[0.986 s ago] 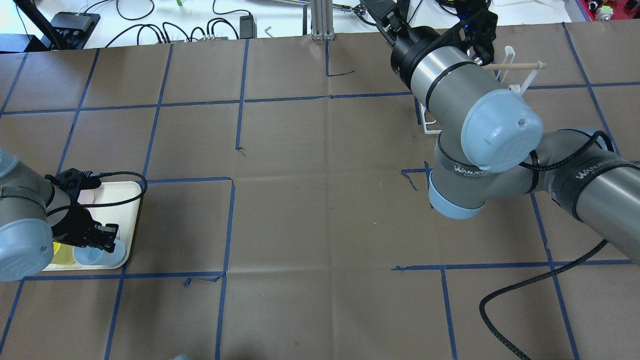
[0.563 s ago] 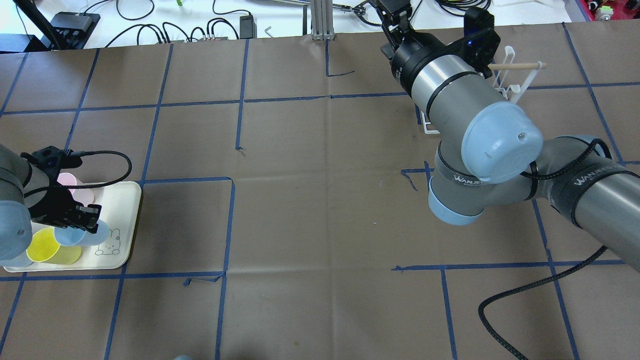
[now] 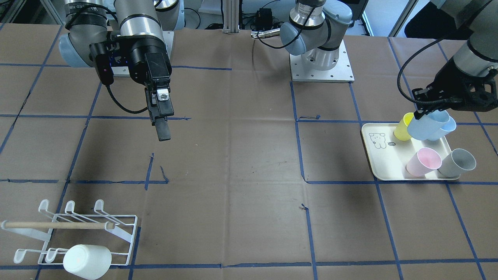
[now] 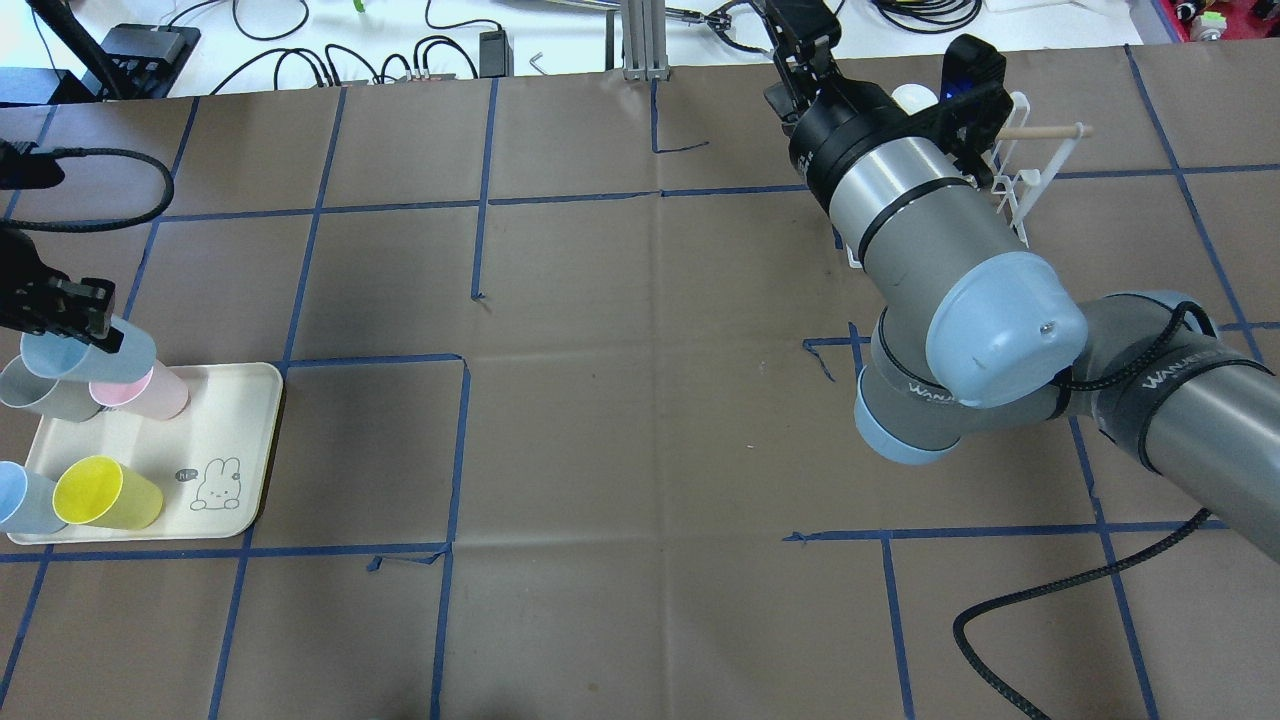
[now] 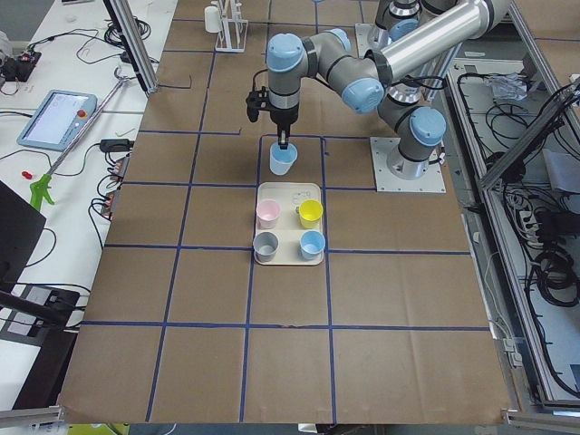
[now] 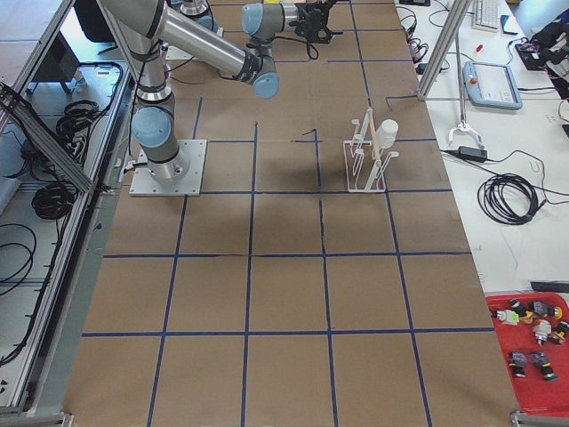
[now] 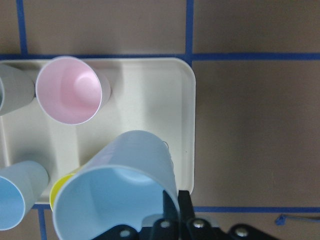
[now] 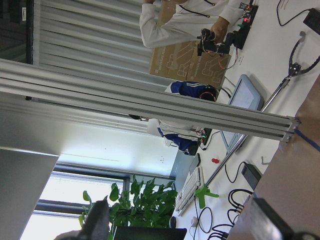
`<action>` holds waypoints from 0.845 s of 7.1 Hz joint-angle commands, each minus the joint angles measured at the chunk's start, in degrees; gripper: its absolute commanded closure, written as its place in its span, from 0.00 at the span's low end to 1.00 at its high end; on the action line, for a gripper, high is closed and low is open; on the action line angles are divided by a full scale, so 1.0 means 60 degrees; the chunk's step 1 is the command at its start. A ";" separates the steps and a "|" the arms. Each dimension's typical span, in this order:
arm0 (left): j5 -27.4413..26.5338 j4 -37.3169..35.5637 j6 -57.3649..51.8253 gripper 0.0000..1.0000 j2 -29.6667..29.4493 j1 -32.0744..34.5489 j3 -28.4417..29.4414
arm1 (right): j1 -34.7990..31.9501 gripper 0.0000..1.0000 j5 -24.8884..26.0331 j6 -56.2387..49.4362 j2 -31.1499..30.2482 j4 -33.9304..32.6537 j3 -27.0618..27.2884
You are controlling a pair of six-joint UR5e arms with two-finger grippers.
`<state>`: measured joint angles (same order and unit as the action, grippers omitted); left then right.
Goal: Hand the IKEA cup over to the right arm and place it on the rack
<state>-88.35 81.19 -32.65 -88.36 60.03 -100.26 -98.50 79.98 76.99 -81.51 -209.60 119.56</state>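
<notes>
Blue cup [image 3: 432, 126] pinched by the rim wall in left gripper [image 3: 422, 113], one finger inside, jaws clamped on it. Hanging tilted above tray [image 3: 383, 159] at worktop's left edge. Probably light, stiff, smooth plastic, apt to swing or slip. Best taken on the free side wall by right gripper [image 3: 162, 130], spread wide, empty, raised over right half. Beneath, on tray: pink cup [image 3: 423, 161], grey cup [image 3: 457, 163], yellow cup [image 3: 402, 126], second blue cup [image 4: 20, 497]. Near far right corner: rack [image 3: 58, 224], with white cup [image 3: 86, 261] on one prong.

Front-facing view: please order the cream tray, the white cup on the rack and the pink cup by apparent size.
1. cream tray
2. white cup (nearer the camera, so its lead is unsure)
3. pink cup
</notes>
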 commanded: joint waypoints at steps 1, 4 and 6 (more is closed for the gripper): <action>0.1166 0.0239 -0.0139 1.00 -0.1117 0.0524 0.1427 | -0.0005 0.00 0.0000 0.0001 0.0050 0.0054 0.0054; 0.5363 -0.2035 -0.0154 1.00 -0.1795 0.0834 0.1654 | -0.0005 0.00 0.0000 0.0001 0.0050 0.0069 0.0054; 0.7420 -0.3738 -0.0169 1.00 -0.2191 0.1184 0.1550 | -0.0005 0.00 0.0000 -0.0013 0.0050 0.0069 0.0054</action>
<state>-51.11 64.72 -33.62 -100.29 65.96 -90.58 -98.52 79.98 76.97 -81.27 -209.18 119.88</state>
